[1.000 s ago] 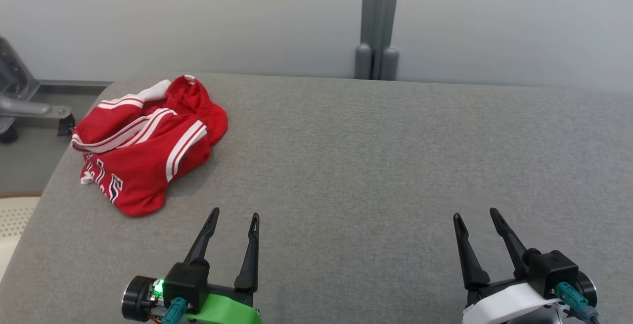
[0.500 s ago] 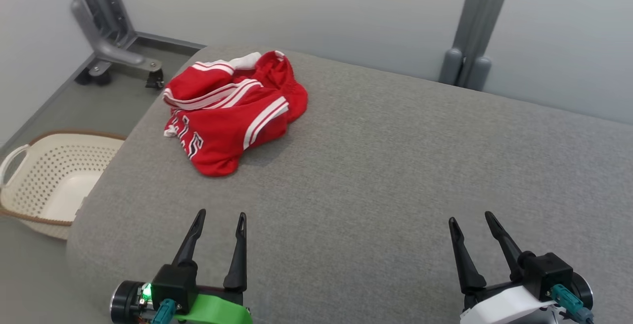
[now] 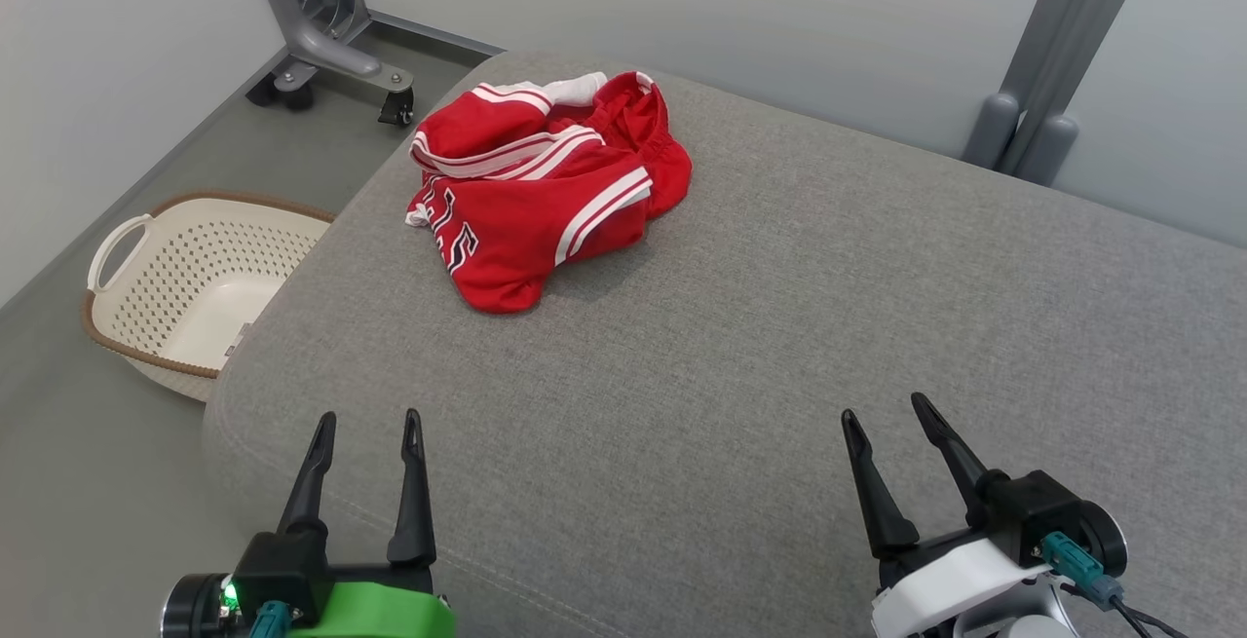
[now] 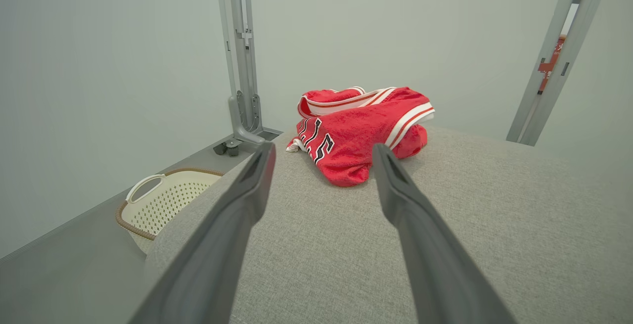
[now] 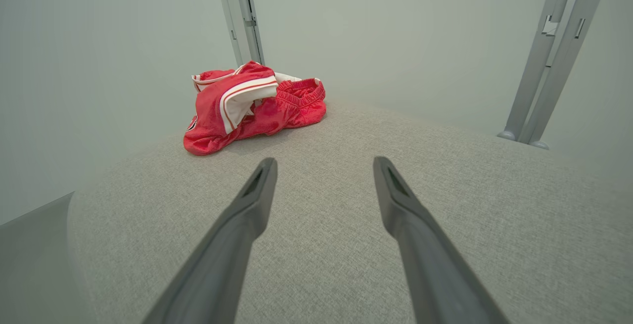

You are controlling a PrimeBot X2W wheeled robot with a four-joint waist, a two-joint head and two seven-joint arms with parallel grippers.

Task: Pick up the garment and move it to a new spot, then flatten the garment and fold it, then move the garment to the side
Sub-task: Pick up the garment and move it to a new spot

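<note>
Head cam has panned left since a second ago: the whole frame shifted, so that's the camera moving, not the objects. Garment sits in the same crumple on the same corner. Both claws hold the same spread as before.

Desk (image 3: pixel 779 326): grey fabric top with a rounded edge, takes up most of the head view. Near-left corner is in frame.

Floor (image 3: pixel 78 482): grey, left of the desk.

Walls: plain and pale behind the desk and on the left.

Frame posts: grey metal. Left post (image 3: pixel 321 24) stands on a castored foot beyond the far-left corner. Right post (image 3: pixel 1062 63) stands behind the far edge.

Basket (image 3: pixel 166 268): cream, perforated, brown rim, loop handle. On the floor just beside the desk's left edge. Nothing visible in the part that shows.

Garment (image 3: pixel 546 195): red with white stripes, black-and-white lettering and an elastic waistband. Bunched in a heap at the far-left corner of the desk, well apart from both claws.

Left claw (image 3: pixel 370 416): green wrist, released, nothing between the fingers. Above the near-left edge of the desk, pointing towards the garment.

Right claw (image 3: pixel 883 406): white wrist, released, empty. Above the near-right part of the desk.
</note>
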